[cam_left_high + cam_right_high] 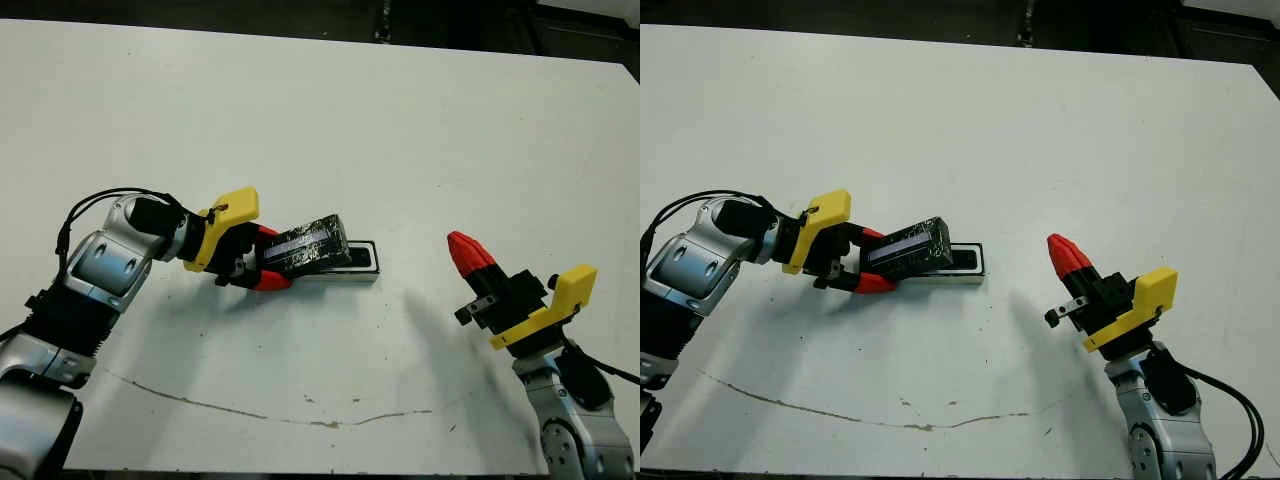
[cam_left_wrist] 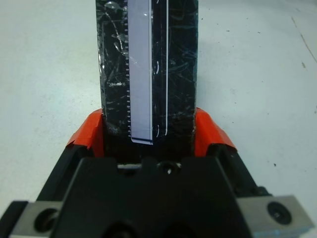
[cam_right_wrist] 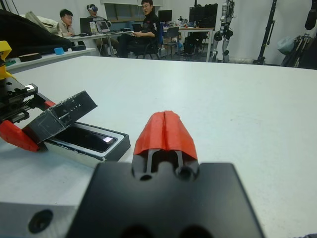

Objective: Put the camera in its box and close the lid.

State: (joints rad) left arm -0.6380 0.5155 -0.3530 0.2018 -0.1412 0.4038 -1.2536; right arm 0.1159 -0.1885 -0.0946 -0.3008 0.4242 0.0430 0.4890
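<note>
One box (image 1: 362, 272) lies on the white desk (image 1: 400, 130), a shallow tray with a thin dark rim, and one camera (image 3: 89, 137) lies flat inside it, dark face up with a small lit patch. One lid (image 1: 308, 246), black and glossy with a pale strip along its top, is tilted over the box's left end, its low end toward the left claw (image 1: 268, 256), its far end raised over the tray; it hides that end of the box, and the right end is uncovered. The left claw is clamped on the lid, one red finger against each side. The right claw (image 1: 466, 251) is well apart to the right, above bare desk, fingers pressed together, holding nothing. A thin brown mark (image 1: 250, 410) runs along the desk's near edge. Three people sit at tables beyond the desk.
</note>
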